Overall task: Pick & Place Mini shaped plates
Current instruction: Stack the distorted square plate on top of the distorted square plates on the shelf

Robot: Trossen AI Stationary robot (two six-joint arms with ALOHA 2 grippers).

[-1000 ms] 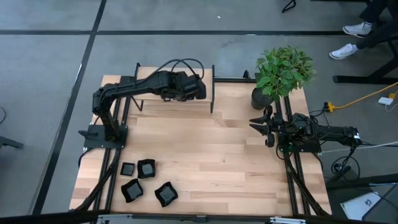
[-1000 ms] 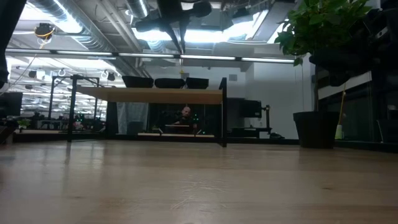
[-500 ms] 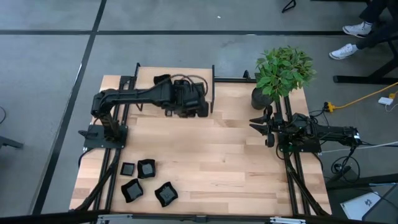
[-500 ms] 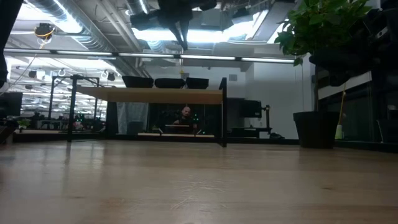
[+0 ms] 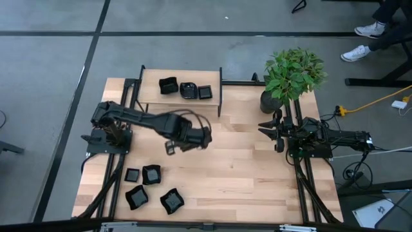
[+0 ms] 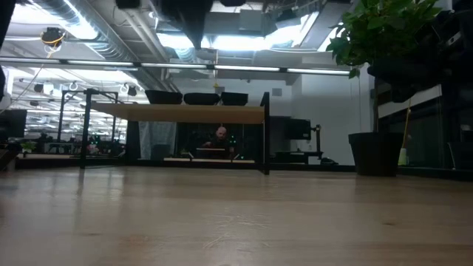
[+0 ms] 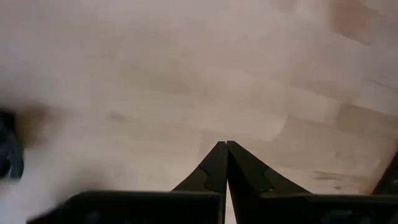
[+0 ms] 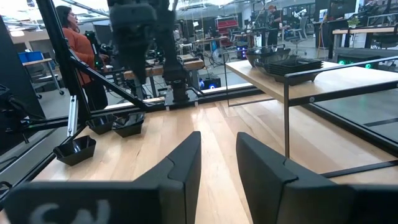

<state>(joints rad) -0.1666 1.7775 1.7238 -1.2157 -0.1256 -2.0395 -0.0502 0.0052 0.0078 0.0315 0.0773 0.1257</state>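
Three mini shaped plates (image 5: 187, 89) sit in a row on the raised wooden shelf (image 5: 151, 95) at the table's far left; the low view shows these plates (image 6: 201, 97) side on. Several more plates (image 5: 151, 174) lie on the table near its front left corner. My left gripper (image 5: 170, 147) hangs over bare wood between shelf and front plates, pointing steeply down, shut and empty; its fingertips (image 7: 225, 145) meet. My right gripper (image 5: 262, 127) rests at the right side, level, open, nothing between its fingers (image 8: 186, 163).
A potted plant (image 5: 293, 74) stands at the far right corner, close to the right arm. The shelf's black frame posts (image 5: 220, 96) rise from the table. A person (image 8: 69, 43) stands beyond the table's left side. Bare wood spans the table's middle (image 5: 232, 161).
My left gripper has swung from above the shelf toward the table's near edge and sunk a little, rolling as it went. It now hangs over the open table, and the three plates on the shelf show uncovered.
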